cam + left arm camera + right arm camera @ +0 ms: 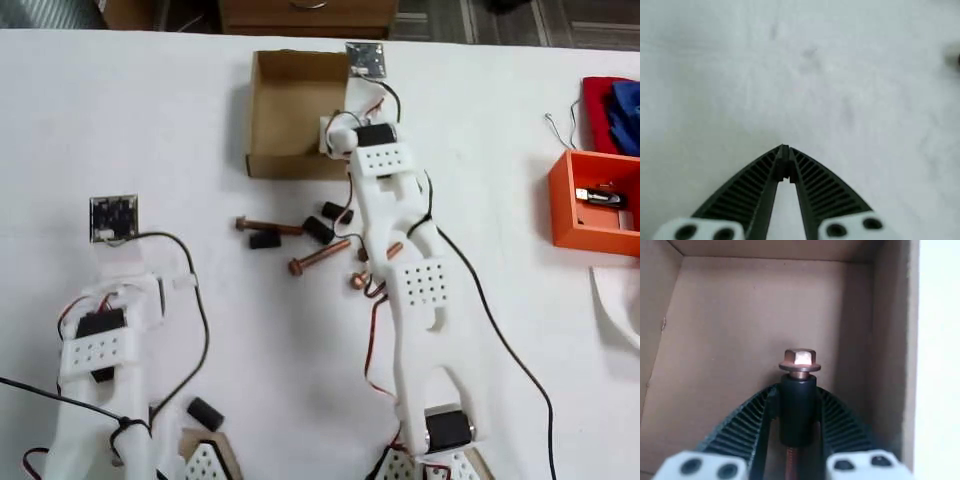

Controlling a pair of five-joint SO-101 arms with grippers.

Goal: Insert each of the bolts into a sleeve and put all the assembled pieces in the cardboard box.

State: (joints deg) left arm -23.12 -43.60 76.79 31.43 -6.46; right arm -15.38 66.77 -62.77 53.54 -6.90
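Nearest, a lone sleeve point(206, 412) lies by the left arm point(95, 350), whose left hand point(784, 155) is pressed together over bare desk point(150, 130). Mid-desk, bolts point(270, 226) and sleeves point(319, 229) crowd the right arm point(415, 285). Beyond, the right hand point(797, 405) pinches a sleeve point(797, 415) with a bolt point(799, 361) through it, in the box point(285, 110).

We look steeply down over the table point(150, 150) in the high view, with the arm bases at its lower edge. Each wrist view sits just behind its own fingers. The left gripper point(784, 152) faces bare tabletop at close range. The right gripper point(797, 390) faces into the cardboard box point(740, 315), which the high view also takes in.
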